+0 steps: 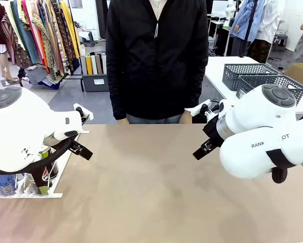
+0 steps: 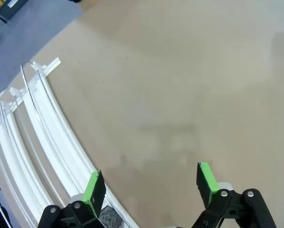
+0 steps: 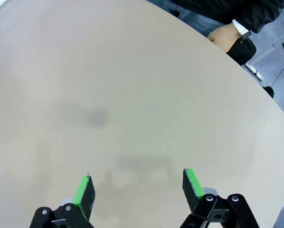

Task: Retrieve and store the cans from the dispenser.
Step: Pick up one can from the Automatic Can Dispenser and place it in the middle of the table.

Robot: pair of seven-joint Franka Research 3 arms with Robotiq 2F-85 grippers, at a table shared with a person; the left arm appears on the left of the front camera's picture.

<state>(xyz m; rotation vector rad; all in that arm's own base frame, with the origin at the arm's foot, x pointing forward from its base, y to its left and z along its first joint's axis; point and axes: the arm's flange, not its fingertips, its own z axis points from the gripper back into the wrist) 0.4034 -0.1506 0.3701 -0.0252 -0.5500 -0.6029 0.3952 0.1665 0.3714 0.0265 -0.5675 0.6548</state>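
Observation:
The dispenser (image 1: 64, 163) is a sloped white rack at the table's left edge, mostly hidden behind my left arm. In the left wrist view its wire-divided lanes (image 2: 35, 126) curve along the left side and stand bare up to the clear end stops (image 2: 36, 72). A blue can (image 1: 3, 183) and a dark can with red marks (image 1: 50, 172) peek out under the arm. My left gripper (image 2: 151, 183) hovers open over the table just right of the rack, and its black fingers (image 1: 79, 150) hold nothing. My right gripper (image 3: 138, 185) hangs open above bare tabletop at the right (image 1: 203, 148).
A person in a black jacket (image 1: 156, 61) stands at the far edge, one hand (image 3: 222, 35) near the table rim. Two grey lattice baskets (image 1: 253, 76) sit on a white side table at the back right. The tan tabletop (image 1: 151, 182) spreads between the arms.

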